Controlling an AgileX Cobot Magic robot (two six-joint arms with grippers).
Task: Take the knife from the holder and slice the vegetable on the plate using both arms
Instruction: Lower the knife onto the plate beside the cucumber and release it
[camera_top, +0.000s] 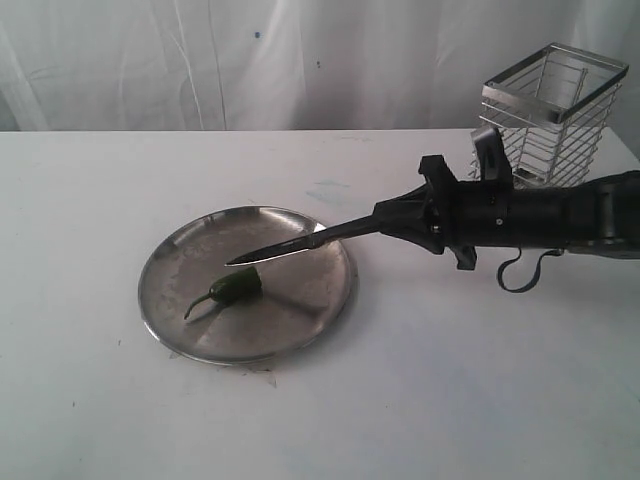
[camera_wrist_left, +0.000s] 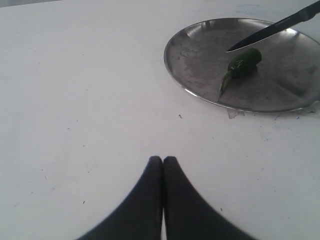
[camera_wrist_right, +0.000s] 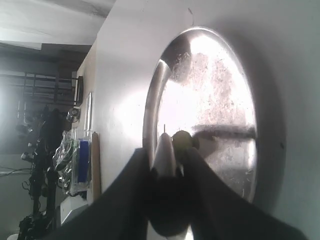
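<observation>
A small dark green vegetable (camera_top: 232, 290) lies on the round silver plate (camera_top: 180, 270). My right gripper (camera_top: 395, 215) is shut on the handle of the black knife (camera_top: 300, 240) and reaches in from the right. The blade points left over the plate, its tip just above the vegetable. In the right wrist view the knife (camera_wrist_right: 165, 150) sticks out between the fingers toward the vegetable (camera_wrist_right: 181, 140) and plate (camera_wrist_right: 220, 90). My left gripper (camera_wrist_left: 163, 159) is shut and empty over bare table, apart from the plate (camera_wrist_left: 195, 60), vegetable (camera_wrist_left: 242, 65) and knife (camera_wrist_left: 270, 32). The left arm is outside the exterior view.
The silver wire holder (camera_top: 552, 115) stands at the back right, behind my right arm. A white curtain hangs behind the white table (camera_top: 450, 400). A loose cable loop (camera_top: 520, 272) hangs under the right arm.
</observation>
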